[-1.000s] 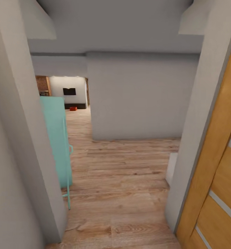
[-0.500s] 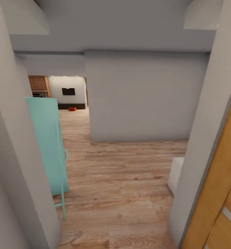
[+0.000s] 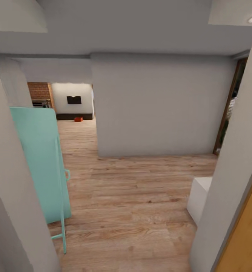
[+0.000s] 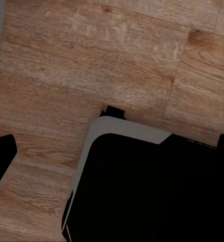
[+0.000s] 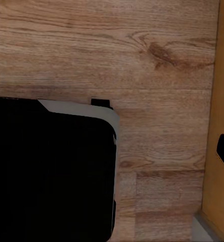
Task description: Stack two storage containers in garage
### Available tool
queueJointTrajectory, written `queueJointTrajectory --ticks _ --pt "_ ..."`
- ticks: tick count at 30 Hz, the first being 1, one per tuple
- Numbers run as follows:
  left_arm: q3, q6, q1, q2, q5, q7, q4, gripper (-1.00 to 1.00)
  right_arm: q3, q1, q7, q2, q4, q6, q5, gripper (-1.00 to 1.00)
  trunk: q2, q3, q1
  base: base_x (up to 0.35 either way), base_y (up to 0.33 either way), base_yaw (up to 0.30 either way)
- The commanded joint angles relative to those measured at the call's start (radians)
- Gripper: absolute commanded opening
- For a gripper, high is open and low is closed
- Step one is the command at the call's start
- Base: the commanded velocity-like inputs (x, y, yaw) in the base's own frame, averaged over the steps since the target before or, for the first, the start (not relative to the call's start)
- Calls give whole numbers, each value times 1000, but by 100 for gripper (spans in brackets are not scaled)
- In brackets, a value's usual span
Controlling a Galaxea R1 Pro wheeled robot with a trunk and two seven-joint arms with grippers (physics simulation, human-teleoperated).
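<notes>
The robot looks thru a doorway into a hall w/ a light wood floor point(image 3: 141, 196). Far off, past the hall, is the living room point(image 3: 71, 100): a red brick fireplace point(image 3: 38, 91), a black TV point(image 3: 74, 99) on a pale wall, and a long low dark bench point(image 3: 71, 116) under the TV. One small orange-red storage container point(image 3: 78, 119) sits on the wood floor just in front of that bench. It is too small to tell more about it. A 2nd container can't be made out.

Near the robot, on the left, a mint green panel point(image 3: 43, 162) w/ a thin green frame stands on the floor, next to a grey wall edge point(image 3: 13, 196). A big grey wall point(image 3: 160, 105) fills the middle. On the right there is a white box point(image 3: 199, 198) low on the floor, a grey door post point(image 3: 231, 189), and a bit of an orange wood door point(image 3: 245, 241) at the corner.

The left wrist cam looks down at wood planks point(image 4: 91, 60) and the robot's dark base w/ a pale rim point(image 4: 127, 128). The right wrist cam shows wood planks point(image 5: 142, 50), the same dark base point(image 5: 51, 171), and a strip of the orange door point(image 5: 223, 101).

The container is very far from both grippers, way across the hall and room. Dark bits show at the edges of the wrist pics, but I can't tell if either gripper is spread or closed. Nothing is seen held.
</notes>
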Motion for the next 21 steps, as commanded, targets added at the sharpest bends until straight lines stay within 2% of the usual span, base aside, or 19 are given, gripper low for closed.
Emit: queueJointTrajectory --ticks 1,21 --pt "1 -1 0 0 3 2 0 100 -2 -1 -5 0 3 -5 11 100 -1 -1 1 323 0 0" --pt "1 -2 0 0 3 2 0 100 -3 -1 -5 0 3 -6 11 100 -1 -1 1 323 0 0"
